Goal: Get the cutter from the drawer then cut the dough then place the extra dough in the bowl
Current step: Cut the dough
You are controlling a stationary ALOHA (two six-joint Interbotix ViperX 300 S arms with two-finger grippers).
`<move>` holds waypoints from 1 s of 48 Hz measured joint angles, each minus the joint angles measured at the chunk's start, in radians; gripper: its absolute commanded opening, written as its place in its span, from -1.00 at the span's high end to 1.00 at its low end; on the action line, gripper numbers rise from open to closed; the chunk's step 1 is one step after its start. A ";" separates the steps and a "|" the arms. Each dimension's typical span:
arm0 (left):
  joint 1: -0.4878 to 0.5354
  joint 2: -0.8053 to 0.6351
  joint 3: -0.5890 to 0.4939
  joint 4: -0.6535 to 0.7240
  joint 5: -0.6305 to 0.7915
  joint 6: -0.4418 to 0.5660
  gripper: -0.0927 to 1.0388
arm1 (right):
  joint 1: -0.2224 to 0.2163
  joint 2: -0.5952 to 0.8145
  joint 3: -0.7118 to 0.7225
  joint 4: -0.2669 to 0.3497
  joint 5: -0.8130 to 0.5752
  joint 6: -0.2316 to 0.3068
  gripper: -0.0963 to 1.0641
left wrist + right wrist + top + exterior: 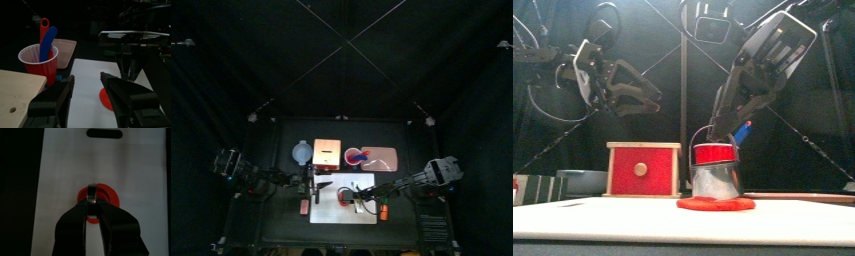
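Clenches right gripper [92,201] on handle of cutter [714,182] to press squarely into dough [716,204], lower centre; holds left gripper [87,85] released, upper left, clear.

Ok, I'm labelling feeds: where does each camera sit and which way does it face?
Top: high above, looking down at the white board; both arms show.
Front: at the table's front edge, level, facing the cutter on the dough; both arms show.
Left wrist: on the left arm, facing the red cup; left gripper open.
Right wrist: on the right arm, looking down; right gripper shut on the cutter.
Shared: both wrist views show the dough.
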 measured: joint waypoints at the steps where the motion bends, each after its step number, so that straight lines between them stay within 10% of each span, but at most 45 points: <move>1: 0.000 -0.002 -0.002 0.000 0.000 0.000 -0.65 | 0.000 0.000 0.000 0.000 0.000 0.000 -0.03; 48: 0.009 0.000 -0.002 -0.003 0.002 0.000 -0.65 | -0.021 0.012 -0.002 0.002 -0.011 0.006 -0.02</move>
